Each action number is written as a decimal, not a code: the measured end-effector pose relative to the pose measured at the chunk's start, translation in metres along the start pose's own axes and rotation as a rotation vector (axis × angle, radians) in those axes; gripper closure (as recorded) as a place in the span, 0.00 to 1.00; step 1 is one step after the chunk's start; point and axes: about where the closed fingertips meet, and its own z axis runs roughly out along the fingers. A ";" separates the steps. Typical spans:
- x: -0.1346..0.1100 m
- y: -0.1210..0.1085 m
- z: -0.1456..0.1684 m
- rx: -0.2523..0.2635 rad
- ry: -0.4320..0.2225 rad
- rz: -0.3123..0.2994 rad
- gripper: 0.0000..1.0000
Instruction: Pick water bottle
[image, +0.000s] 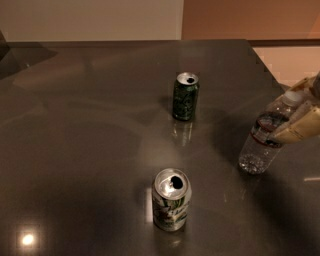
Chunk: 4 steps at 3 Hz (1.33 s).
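The water bottle is clear ribbed plastic with a white cap and a dark, red-edged label. It stands on the dark table at the right and leans slightly. My gripper reaches in from the right edge. Its tan fingers are closing and sit on either side of the bottle's upper part, with the lower finger against the label. The bottle's base rests on the table.
A dark green can stands at the middle back. A silver-and-green can stands at the front middle. The table's right edge runs close behind the bottle, with a light floor beyond it.
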 end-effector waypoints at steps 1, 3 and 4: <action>-0.013 -0.002 -0.012 0.005 0.000 -0.009 1.00; -0.055 -0.009 -0.038 -0.010 -0.047 -0.069 1.00; -0.076 -0.014 -0.050 -0.010 -0.064 -0.105 1.00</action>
